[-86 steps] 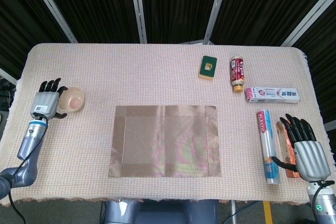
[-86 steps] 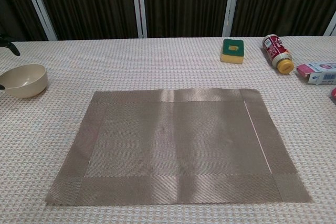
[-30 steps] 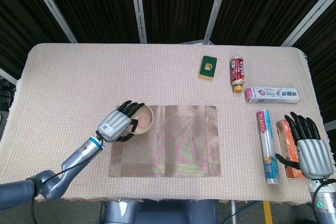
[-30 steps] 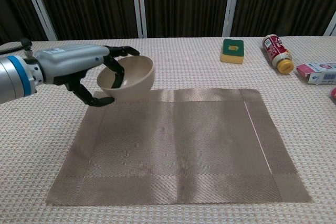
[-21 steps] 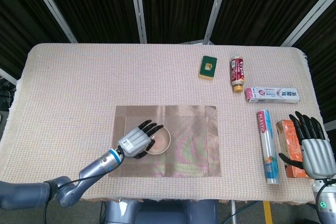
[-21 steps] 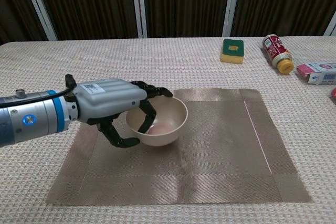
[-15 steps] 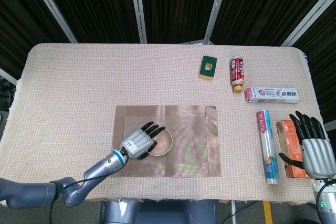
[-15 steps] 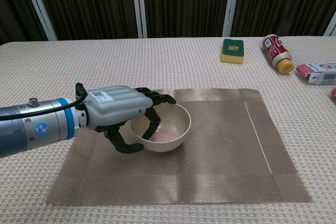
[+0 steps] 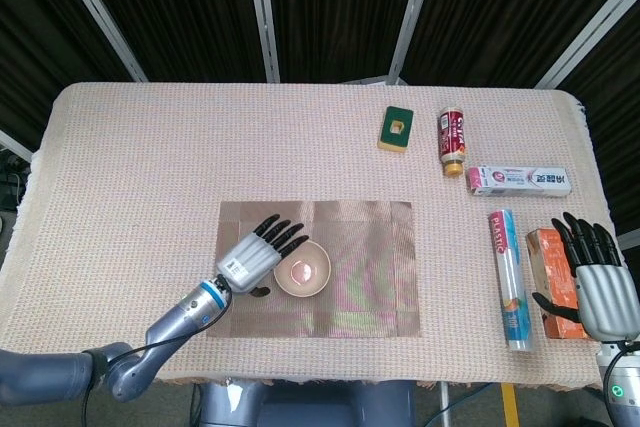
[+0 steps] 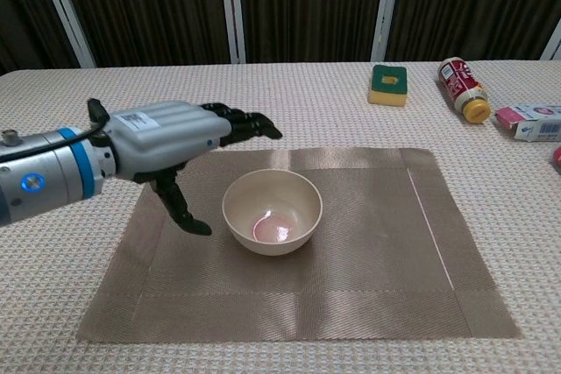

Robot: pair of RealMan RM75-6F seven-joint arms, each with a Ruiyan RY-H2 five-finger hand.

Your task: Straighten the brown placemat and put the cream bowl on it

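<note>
The brown placemat (image 9: pixel 370 257) (image 10: pixel 377 243) lies flat and square on the woven tablecloth. The cream bowl (image 9: pixel 302 270) (image 10: pixel 272 212) stands upright on the placemat's left half, with a pink patch inside. My left hand (image 9: pixel 256 251) (image 10: pixel 166 146) hovers just left of the bowl, fingers spread, thumb pointing down, holding nothing and clear of the rim. My right hand (image 9: pixel 596 287) stays at the table's right front edge, fingers apart, over an orange box; the chest view does not show it.
A plastic-wrap roll (image 9: pixel 508 279) and an orange box (image 9: pixel 549 267) lie by the right hand. At the back right lie a green-yellow sponge (image 9: pixel 397 128) (image 10: pixel 388 84), a red bottle (image 9: pixel 453 141) (image 10: pixel 462 88) and a toothpaste box (image 9: pixel 520 180) (image 10: pixel 529 122).
My left hand carried the bowl from the table's far left onto the placemat, set it down, then let go and lifted away to the left. The right hand barely moved.
</note>
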